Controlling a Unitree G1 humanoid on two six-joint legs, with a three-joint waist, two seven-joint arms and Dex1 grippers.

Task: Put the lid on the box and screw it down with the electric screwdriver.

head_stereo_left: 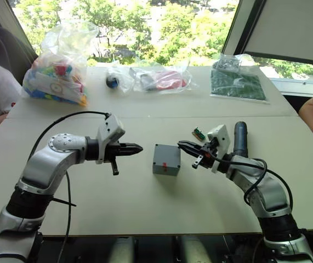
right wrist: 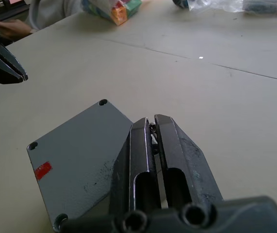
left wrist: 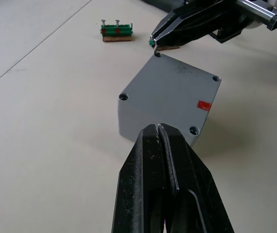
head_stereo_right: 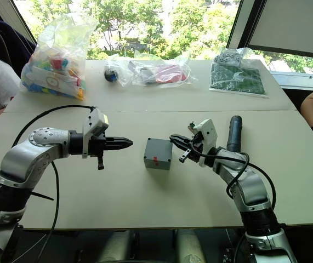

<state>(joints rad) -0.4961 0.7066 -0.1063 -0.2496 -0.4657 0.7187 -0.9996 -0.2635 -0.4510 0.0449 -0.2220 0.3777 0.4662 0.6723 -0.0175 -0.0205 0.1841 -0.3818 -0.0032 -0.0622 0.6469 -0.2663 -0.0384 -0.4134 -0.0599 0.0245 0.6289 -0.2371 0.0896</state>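
Box [head_stereo_left: 166,159] sits mid-table with the lid [left wrist: 170,91] already on top, red mark facing near. Left gripper [head_stereo_left: 136,148] hangs just left of it, fingers pressed together, not touching. Right gripper [head_stereo_left: 182,145] is at the lid's right corner, fingers nearly closed on something tiny, maybe a screw, can't tell. Electric screwdriver [head_stereo_left: 240,139] lies to the right, beyond the right arm.

Grippers [head_stereo_left: 137,148] [head_stereo_left: 181,144] face inward (both closed).
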